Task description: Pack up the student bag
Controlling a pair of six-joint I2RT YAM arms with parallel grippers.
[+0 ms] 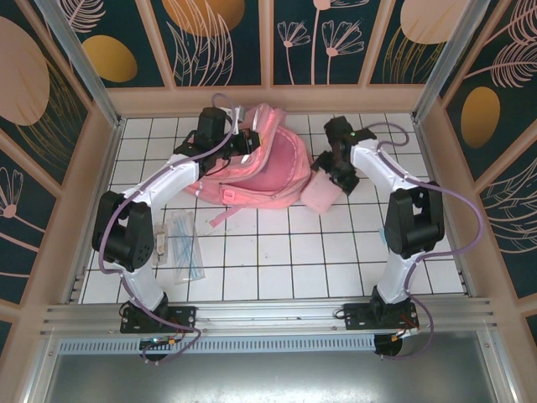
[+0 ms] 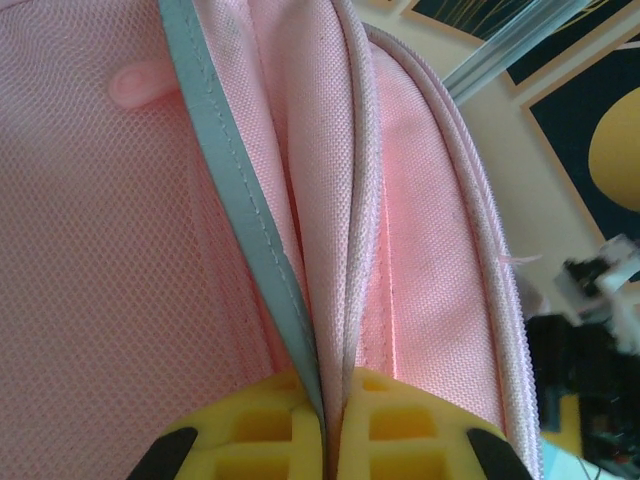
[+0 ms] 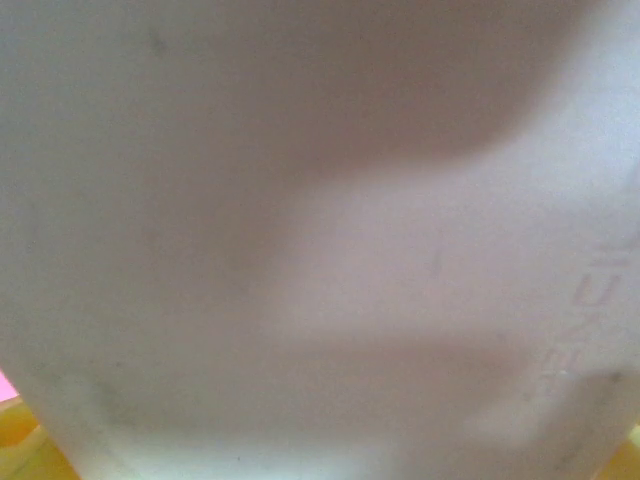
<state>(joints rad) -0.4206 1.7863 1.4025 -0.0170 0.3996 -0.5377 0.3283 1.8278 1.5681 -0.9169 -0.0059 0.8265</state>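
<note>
The student bag (image 1: pixel 260 164), a big soft pink backpack, lies at the back middle of the tiled table. My left gripper (image 1: pixel 243 138) is shut on its upper edge. In the left wrist view the yellow fingers (image 2: pixel 250 430) pinch a silver strip (image 2: pixel 235 180) and pink fabric (image 2: pixel 420 200) of the bag between them. My right gripper (image 1: pixel 336 176) sits just right of the bag, closed on a flat pale pink pencil case (image 1: pixel 321 195) that hangs tilted below it. That case (image 3: pixel 320 240) lies blurred and very close in the right wrist view, with yellow finger tips (image 3: pixel 20 440) at the bottom corners.
A clear plastic packet (image 1: pixel 180 243) with small blue and white items lies on the table (image 1: pixel 294 260) at the left, near the left arm's base. Metal frame posts (image 1: pixel 84 59) and decorated walls enclose the table on three sides.
</note>
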